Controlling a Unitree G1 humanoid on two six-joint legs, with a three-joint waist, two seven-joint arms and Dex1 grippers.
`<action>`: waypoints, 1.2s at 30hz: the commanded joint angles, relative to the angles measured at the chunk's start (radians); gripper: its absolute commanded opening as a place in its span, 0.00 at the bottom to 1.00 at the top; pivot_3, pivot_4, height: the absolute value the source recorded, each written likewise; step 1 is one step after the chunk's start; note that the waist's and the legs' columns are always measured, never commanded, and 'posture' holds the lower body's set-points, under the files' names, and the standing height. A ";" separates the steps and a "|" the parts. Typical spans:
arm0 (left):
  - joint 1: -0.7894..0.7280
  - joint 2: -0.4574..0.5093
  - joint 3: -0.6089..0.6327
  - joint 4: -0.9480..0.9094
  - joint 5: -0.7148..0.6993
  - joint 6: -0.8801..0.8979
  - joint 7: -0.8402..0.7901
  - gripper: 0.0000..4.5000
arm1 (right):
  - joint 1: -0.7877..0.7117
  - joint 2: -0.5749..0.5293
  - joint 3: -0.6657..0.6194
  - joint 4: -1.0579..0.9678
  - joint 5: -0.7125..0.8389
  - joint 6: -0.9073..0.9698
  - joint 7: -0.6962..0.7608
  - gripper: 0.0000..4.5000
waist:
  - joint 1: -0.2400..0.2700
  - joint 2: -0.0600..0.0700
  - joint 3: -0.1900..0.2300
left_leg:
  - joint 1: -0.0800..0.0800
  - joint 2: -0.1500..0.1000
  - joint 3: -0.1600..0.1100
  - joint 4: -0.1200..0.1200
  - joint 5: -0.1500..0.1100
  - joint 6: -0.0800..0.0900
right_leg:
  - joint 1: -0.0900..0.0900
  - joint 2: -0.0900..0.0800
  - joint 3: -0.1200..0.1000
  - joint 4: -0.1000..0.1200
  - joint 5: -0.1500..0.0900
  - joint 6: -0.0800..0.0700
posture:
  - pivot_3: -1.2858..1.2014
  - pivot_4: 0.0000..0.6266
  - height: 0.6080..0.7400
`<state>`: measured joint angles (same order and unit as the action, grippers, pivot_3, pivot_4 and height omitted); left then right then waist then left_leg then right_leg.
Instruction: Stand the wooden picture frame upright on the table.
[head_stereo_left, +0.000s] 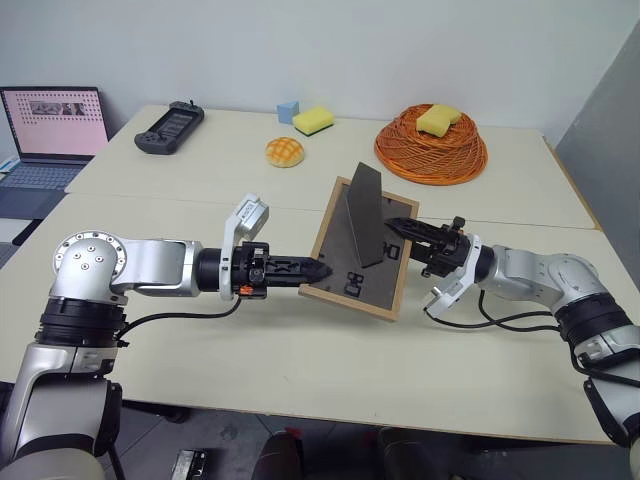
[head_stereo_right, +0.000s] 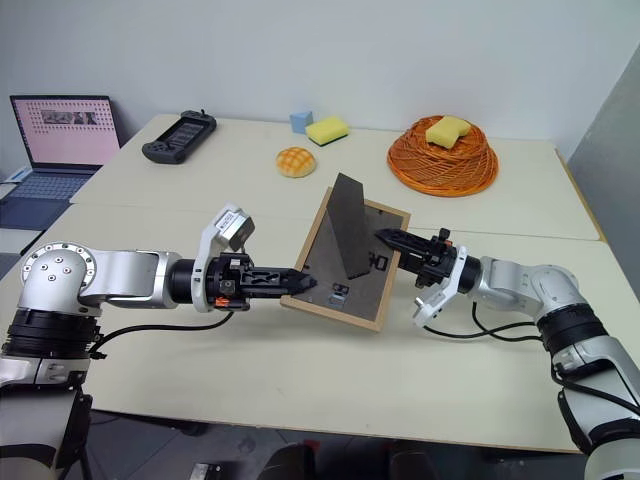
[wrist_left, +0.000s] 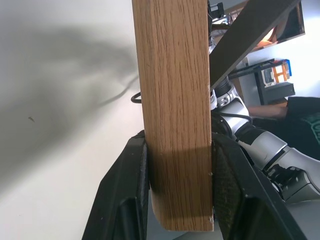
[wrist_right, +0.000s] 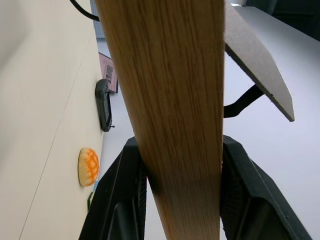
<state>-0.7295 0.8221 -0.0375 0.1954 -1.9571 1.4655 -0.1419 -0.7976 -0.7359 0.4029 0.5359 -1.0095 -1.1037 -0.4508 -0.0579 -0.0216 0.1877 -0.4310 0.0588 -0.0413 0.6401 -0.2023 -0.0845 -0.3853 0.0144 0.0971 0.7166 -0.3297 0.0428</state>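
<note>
Left eye view: you see the picture frame (head_stereo_left: 362, 252) held between both arms over the middle of the surface (head_stereo_left: 300, 360), back side up, tilted so its far edge sits higher than its near edge. Its long axis runs from near to far, and the fold-out stand (head_stereo_left: 366, 214) is swung open, rising from the dark back. Your left end effector (head_stereo_left: 318, 270) is clenched on the frame's left near edge; the left wrist view shows both fingers (wrist_left: 125, 195) pressed against the wood. Your right end effector (head_stereo_left: 395, 226) reaches the right edge, and the right wrist view shows the wood between its fingers (wrist_right: 120, 200), grasping or nearly so. Both arms are equally near. Judged from this, the coming move is to open your left end effector and let go of the frame while the right one holds it.
</note>
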 joint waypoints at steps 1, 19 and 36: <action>-0.031 0.000 0.016 -0.011 -0.015 -0.027 0.015 0.29 | -0.001 0.006 -0.018 -0.022 0.033 0.000 -0.007 0.32 | 0.000 0.000 0.000 | 0.000 0.000 0.000 0.000 0.000 0.000 | 0.000 0.000 0.000 0.000 0.000 0.000 | 0.52 0.24 1.00; -0.028 -0.005 0.031 -0.014 -0.015 -0.042 0.038 0.81 | 0.003 0.011 -0.012 -0.019 0.032 0.010 -0.003 0.32 | 0.000 0.000 0.000 | 0.000 0.000 0.000 0.000 0.000 0.000 | 0.000 0.000 0.000 0.000 0.000 0.000 | 0.52 0.24 1.00; 0.186 0.078 0.323 -0.410 0.345 -0.313 -0.180 0.81 | 0.008 0.006 -0.031 0.035 0.124 0.005 0.059 0.32 | 0.000 0.000 0.000 | 0.000 0.000 0.001 0.000 0.000 0.000 | 0.000 0.000 0.000 0.000 0.000 0.000 | 0.52 0.24 1.00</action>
<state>-0.5779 0.8834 0.2126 -0.0954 -1.7282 1.2397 -0.2472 -0.7736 -0.7268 0.4134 0.5668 -0.9623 -1.0925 -0.4029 -0.0579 -0.0216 0.1877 -0.4310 0.0593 -0.0405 0.6405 -0.2021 -0.0850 -0.3848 0.0143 0.0972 0.7166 -0.3297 0.0427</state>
